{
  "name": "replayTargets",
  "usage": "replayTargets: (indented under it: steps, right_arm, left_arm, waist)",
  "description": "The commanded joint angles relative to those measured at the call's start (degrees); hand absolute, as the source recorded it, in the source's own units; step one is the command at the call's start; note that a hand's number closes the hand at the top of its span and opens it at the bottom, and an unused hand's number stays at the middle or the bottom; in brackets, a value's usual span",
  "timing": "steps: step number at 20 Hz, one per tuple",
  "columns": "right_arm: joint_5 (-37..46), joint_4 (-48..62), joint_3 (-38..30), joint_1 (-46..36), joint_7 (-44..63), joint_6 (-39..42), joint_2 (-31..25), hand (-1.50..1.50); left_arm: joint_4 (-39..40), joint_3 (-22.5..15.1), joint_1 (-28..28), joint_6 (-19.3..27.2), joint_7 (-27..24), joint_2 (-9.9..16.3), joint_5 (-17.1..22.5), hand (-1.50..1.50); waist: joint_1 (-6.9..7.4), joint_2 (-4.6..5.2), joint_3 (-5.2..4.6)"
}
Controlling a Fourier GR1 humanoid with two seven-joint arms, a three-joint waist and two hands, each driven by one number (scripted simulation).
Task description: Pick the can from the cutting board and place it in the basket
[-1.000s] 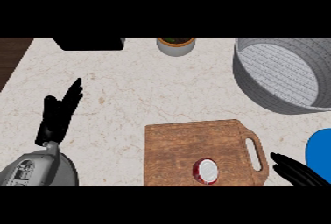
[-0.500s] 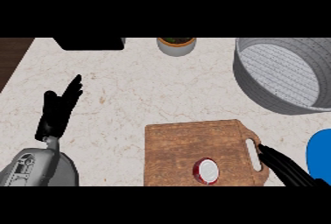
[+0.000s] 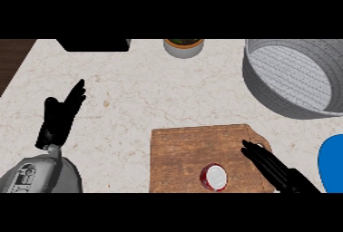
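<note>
A small red can with a white top (image 3: 216, 176) stands on the wooden cutting board (image 3: 184, 152), near its front edge. My right hand (image 3: 271, 166) lies over the board's right side, just right of the can and apart from it, its fingers straight and pointing away from me. The grey round basket (image 3: 268, 86) sits at the far right of the counter. My left hand (image 3: 61, 117) rests open at the left, fingers up, well away from the board.
A blue plate (image 3: 334, 163) shows at the right edge, beside my right hand. A small pot with a plant (image 3: 183, 46) stands at the back centre. A black object (image 3: 94, 44) lies at the back left. The counter's left edge meets dark wood (image 3: 13, 56).
My right hand has moved left and forward from the right edge onto the cutting board, closer to the can. The left hand has stayed about where it was.
</note>
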Motion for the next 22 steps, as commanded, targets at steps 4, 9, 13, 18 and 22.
replayTargets:
  steps: [4, 9, 13, 18, 22]
  right_arm:
    - [6.1, 4.0, 4.1, -2.7, 0.5, -2.7, 5.1, -1.50]
    - [6.8, 9.6, 3.4, -4.6, -2.3, -4.1, 6.3, -1.50]
    - [7.7, 10.9, 4.9, -7.5, -0.3, -3.0, 7.6, -1.50]
    - [8.2, 15.5, 4.1, -8.0, -2.6, -4.8, 7.8, -1.50]
    - [8.9, 13.5, 6.0, -9.7, 4.4, -2.6, 10.8, -1.50]
  left_arm:
    - [-0.3, 0.7, 0.8, -0.1, -0.6, -1.3, -2.5, 0.00]
    - [0.9, 2.2, -1.4, -2.0, 0.6, -1.4, -2.2, 0.00]
    - [-1.8, 0.4, 0.6, 0.8, 0.8, -4.3, -4.4, 0.00]
    - [-0.5, 3.1, -0.2, -2.1, -0.1, -2.4, -3.5, 0.00]
    - [0.9, 3.1, 0.5, -2.4, -2.0, -3.0, -4.1, 0.00]
  waist:
    - [-0.02, 0.00, -0.01]
    - [-0.02, 0.01, -0.01]
    - [0.06, 0.00, -0.01]
    - [0.02, 0.02, -0.01]
    - [0.08, 0.03, -0.02]
